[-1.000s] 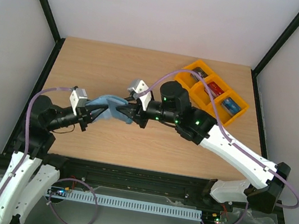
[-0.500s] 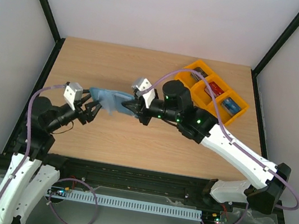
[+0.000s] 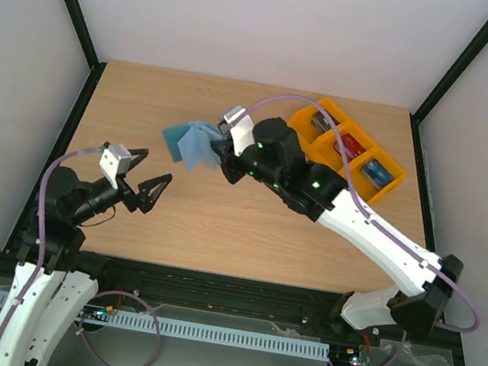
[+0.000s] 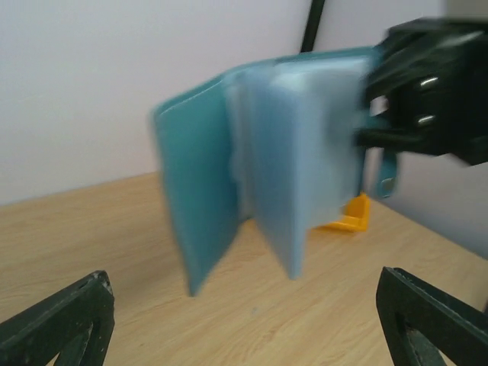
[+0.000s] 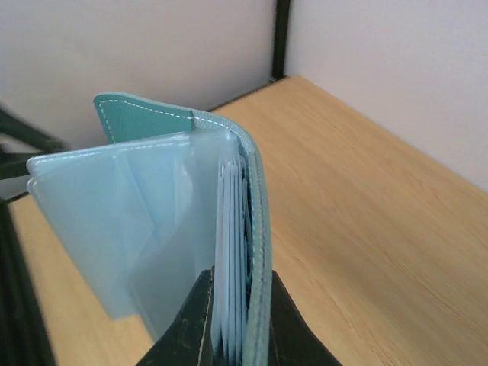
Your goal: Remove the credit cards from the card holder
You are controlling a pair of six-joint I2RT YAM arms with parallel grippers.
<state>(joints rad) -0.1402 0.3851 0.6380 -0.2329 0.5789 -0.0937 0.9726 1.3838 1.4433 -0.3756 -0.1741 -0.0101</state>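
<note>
The teal card holder (image 3: 190, 144) hangs fanned open above the table, and my right gripper (image 3: 217, 155) is shut on its spine end. In the right wrist view the card holder (image 5: 152, 198) shows pale clear pockets, with the right gripper (image 5: 238, 309) pinching cover and sleeves together. My left gripper (image 3: 150, 170) stands wide open below and left of the holder, touching nothing. From the left wrist view the card holder (image 4: 259, 168) hangs ahead of the open left gripper (image 4: 242, 305). A red credit card (image 3: 353, 146), a blue one (image 3: 375, 170) and a dark grey one (image 3: 326, 119) lie in the orange tray.
The orange three-compartment tray (image 3: 382, 189) sits at the table's back right corner, behind the right arm. Black frame posts and white walls close in the table on three sides. Bare wood (image 3: 246, 230) lies between the two arms.
My left gripper has opened, let go of the card holder and drawn back toward the near left. My right gripper has shut on the holder and carried it up and toward the back.
</note>
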